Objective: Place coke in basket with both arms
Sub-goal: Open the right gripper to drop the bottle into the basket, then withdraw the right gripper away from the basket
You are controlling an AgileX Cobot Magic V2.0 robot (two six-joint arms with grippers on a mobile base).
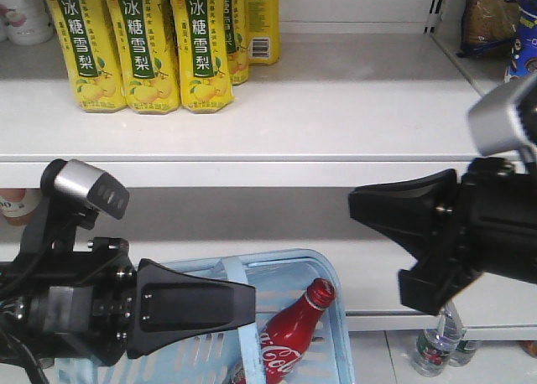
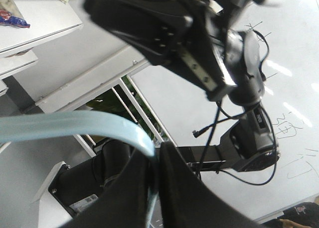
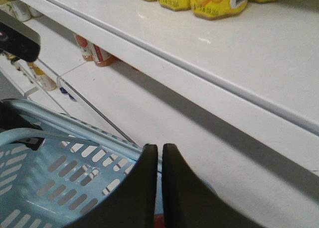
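The coke (image 1: 292,335), a red bottle with white script, lies tilted inside the pale blue basket (image 1: 331,275), its cap toward the far right corner. My left gripper (image 1: 252,304) is shut on the basket's flat band handle (image 1: 245,317). In the left wrist view the handle (image 2: 75,126) curves down between the closed jaws of the left gripper (image 2: 158,151). My right gripper (image 1: 352,204) hovers above the basket's right side, shut with nothing in it. In the right wrist view the right gripper (image 3: 160,148) stands over the slotted basket wall (image 3: 50,173), and a sliver of red shows below the tips.
Yellow drink bottles (image 1: 143,49) stand on the upper white shelf (image 1: 252,158). Snack bags (image 1: 491,15) sit at the top right. Small water bottles (image 1: 436,346) stand low on the right beside the basket. A few containers stand at the left end of the lower shelf.
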